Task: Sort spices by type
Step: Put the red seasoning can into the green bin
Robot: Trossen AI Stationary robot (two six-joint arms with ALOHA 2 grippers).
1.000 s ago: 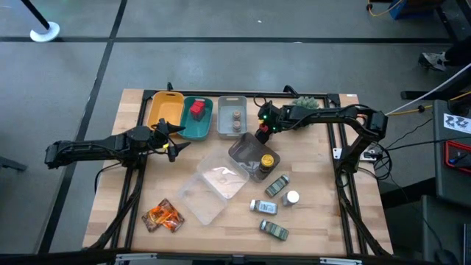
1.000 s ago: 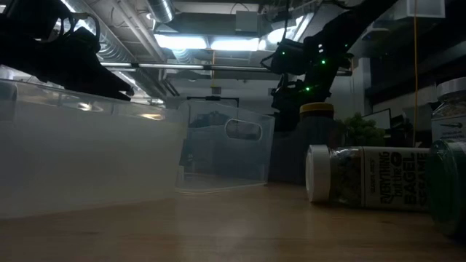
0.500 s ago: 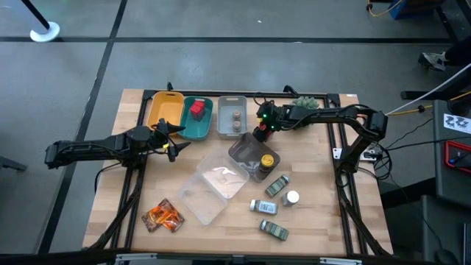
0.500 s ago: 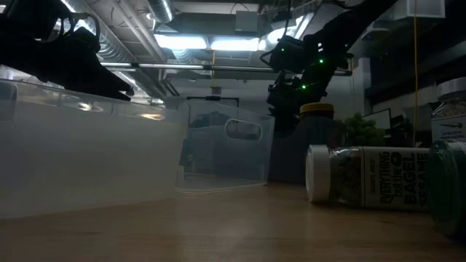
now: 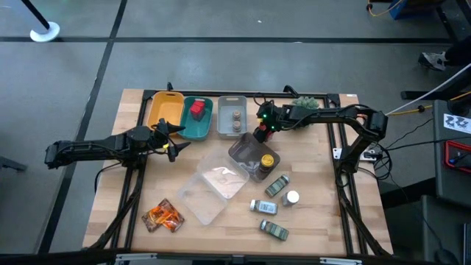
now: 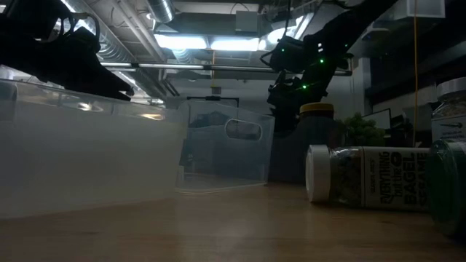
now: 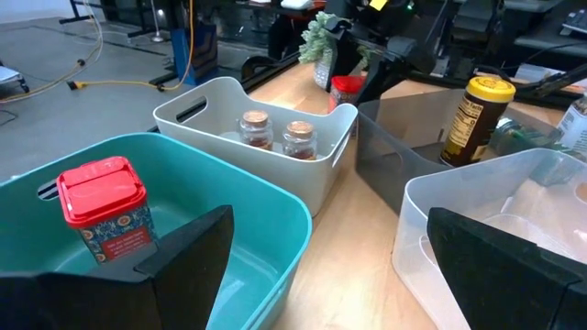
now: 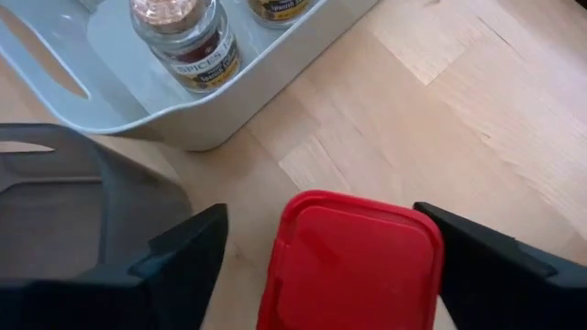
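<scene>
My right gripper [image 5: 260,135] is open over the table between the grey bin [image 5: 234,107] and the dark tray [image 5: 249,151]. Its fingers stand on either side of a red cube [image 8: 348,261]. My left gripper [image 5: 171,138] hangs open by the teal bin [image 5: 193,126], which holds another red cube [image 7: 101,203]. Two brown jars [image 7: 275,136] stand in the grey bin. The yellow-lidded jar [image 5: 266,160] stands in the dark tray. Orange foil packets [image 5: 162,216] lie on the table near its near left corner. My right gripper comes at the red cube from above, one finger [image 8: 179,261] on each side of its lid [image 8: 303,238]. Bare wood shows between that finger and the lid. The other finger [image 8: 477,257] overlaps the lid's edge, and I cannot tell whether it touches.
Green-labelled jars [image 5: 277,185] [image 5: 274,230] and white-capped bottles [image 5: 263,207] [image 5: 292,197] lie on the near right of the table. Clear trays [image 5: 213,188] fill the middle. The yellow bin [image 5: 165,109] sits left of the teal one. A spiky plant [image 5: 309,103] stands at the far edge.
In the low view my right gripper has tipped a little and risen slightly beside the grey bin, then held still. The left arm has kept still.
</scene>
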